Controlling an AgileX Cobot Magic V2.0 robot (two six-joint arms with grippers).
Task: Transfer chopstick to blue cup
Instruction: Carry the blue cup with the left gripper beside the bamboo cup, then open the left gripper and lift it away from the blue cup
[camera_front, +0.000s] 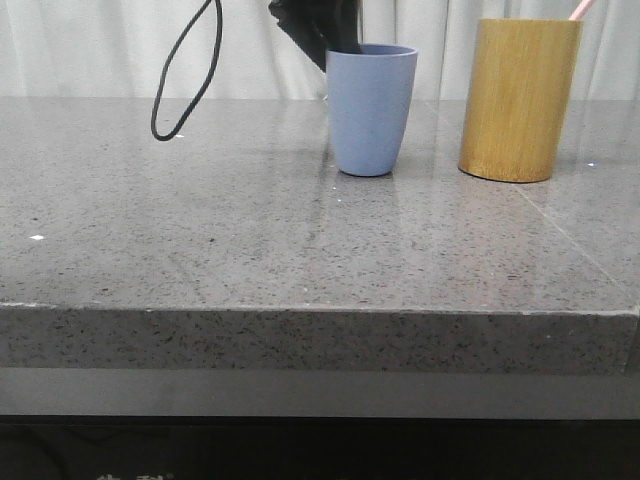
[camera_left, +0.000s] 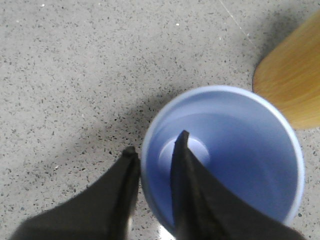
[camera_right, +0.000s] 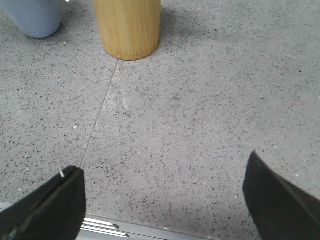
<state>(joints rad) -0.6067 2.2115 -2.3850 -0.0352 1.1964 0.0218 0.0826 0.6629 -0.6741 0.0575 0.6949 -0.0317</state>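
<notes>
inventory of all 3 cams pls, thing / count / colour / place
blue cup: 1, light blue, upright mid-table, looks empty inside
bamboo holder: 1, yellow-brown, upright, right of the blue cup
chopstick: 1, pale pink, tip poking out of the bamboo holder
cable: 1, black, loop hanging left of the blue cup
table: 1, grey speckled stone
left gripper: black, straddling the blue cup's rim, one finger inside
right gripper: black, open above bare table

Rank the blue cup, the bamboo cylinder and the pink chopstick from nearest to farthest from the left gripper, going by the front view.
1. Blue cup: the left gripper straddles its rim.
2. Bamboo cylinder: to the cup's right.
3. Chopstick: pink tip poking from the cylinder's far right rim.
</notes>
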